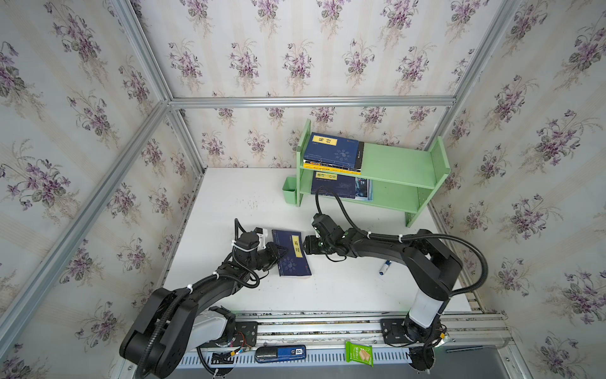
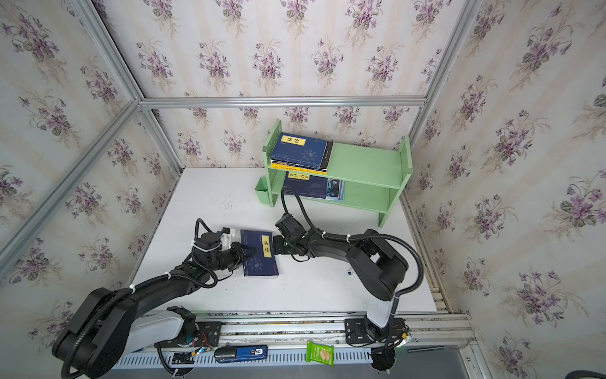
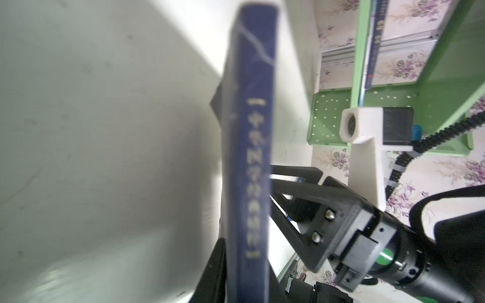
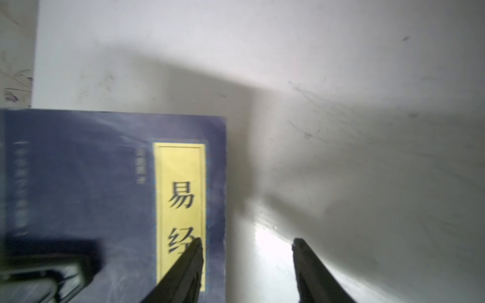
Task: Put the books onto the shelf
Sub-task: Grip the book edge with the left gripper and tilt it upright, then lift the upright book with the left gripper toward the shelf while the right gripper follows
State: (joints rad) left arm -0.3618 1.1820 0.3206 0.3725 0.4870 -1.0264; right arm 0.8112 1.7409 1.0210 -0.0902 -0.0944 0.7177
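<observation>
A navy book (image 1: 292, 252) with a yellow title label is held cover up above the middle of the white table (image 1: 344, 288). My left gripper (image 1: 278, 254) is shut on its spine edge; in the left wrist view the gripper (image 3: 244, 283) has a finger on each side of the blurred spine (image 3: 249, 157). My right gripper (image 1: 306, 244) stands open at the book's opposite edge. In the right wrist view, one finger of that gripper (image 4: 248, 244) is over the label (image 4: 181, 199) and one over bare table. The pale green shelf (image 1: 393, 164) holds a stack of books (image 1: 331, 149) on its top tier and more books (image 1: 334, 185) on the lower tier.
A blue-and-white marker pen (image 1: 384, 267) lies on the table under my right arm. A small green cup (image 1: 289, 190) hangs on the shelf's left side. A blue-and-black device (image 1: 280, 353) and a green snack packet (image 1: 359, 353) rest on the front rail. Wallpapered walls enclose three sides.
</observation>
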